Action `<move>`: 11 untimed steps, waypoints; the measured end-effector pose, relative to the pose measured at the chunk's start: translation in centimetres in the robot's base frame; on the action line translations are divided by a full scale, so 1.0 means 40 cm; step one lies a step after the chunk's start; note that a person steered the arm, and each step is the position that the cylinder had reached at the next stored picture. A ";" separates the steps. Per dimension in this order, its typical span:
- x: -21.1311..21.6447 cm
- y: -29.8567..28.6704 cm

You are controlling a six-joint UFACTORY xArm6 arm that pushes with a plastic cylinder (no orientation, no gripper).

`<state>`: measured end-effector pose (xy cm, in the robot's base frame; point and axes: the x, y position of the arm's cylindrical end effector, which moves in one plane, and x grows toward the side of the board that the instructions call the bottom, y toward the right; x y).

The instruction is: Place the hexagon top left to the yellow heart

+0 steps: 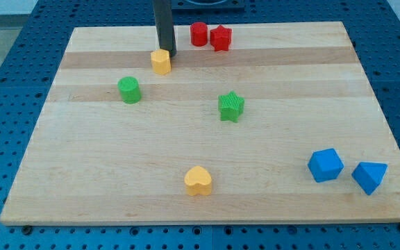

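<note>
The yellow hexagon (pixel 160 62) is sitting near the table's (pixel 304 104) top edge, with my tip (pixel 167 53) touching its upper right side; there being no fingers, I cannot tell any open or clamped state. You are wanting to steer it down the view toward the yellow heart (pixel 198 180), well apart below, stopping up-left of it, passing between the green cylinder (pixel 129 90) and green star (pixel 231 106)
</note>
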<state>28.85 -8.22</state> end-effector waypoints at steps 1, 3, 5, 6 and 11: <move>0.049 -0.010; 0.049 -0.068; 0.060 -0.107; 0.101 -0.100; 0.389 0.002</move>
<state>44.40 -8.14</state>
